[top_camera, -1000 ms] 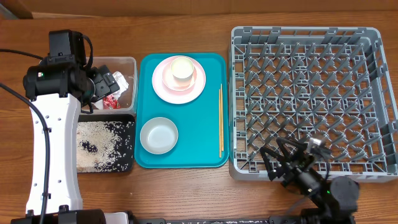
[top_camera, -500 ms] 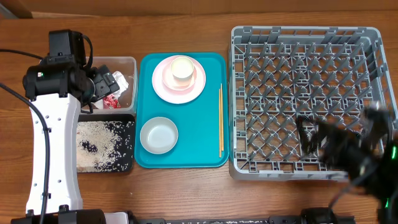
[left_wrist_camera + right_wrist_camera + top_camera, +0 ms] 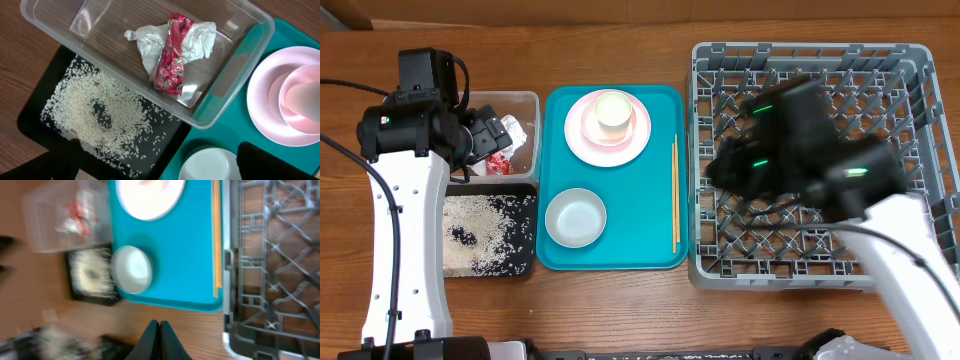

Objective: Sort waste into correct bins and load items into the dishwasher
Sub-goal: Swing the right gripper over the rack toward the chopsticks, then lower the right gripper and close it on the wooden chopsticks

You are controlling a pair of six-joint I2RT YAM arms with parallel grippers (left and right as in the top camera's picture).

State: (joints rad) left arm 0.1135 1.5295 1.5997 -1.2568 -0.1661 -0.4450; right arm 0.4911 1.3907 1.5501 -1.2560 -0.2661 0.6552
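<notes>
Waste (image 3: 172, 55) is binned; loading is judged in hand. Right fingers (image 3: 152, 340) are clenched, empty, over the rack (image 3: 920, 100) at the tabletop's (image 3: 620, 310) right edge; left fingers (image 3: 280, 160) are released. Chopsticks (image 3: 674, 195) on the teal tray (image 3: 650, 250) call for opened fingers.

The left arm (image 3: 405, 230) is seen from overhead as a long white link with rounded edges, topped by black, boxy joint housings (image 3: 420, 85). A small green light (image 3: 388, 118) is lit on one dark housing, and thin black cables (image 3: 350, 84) are run along its outer side. The right arm (image 3: 910, 260) is built alike: a white link is capped by black housings, blurred here, on which three green lights are shown. In the wrist views, the left fingers (image 3: 55, 162) are seen as matt black shapes, and the right fingers (image 3: 152, 342) as two slim black blades tapered to points.
</notes>
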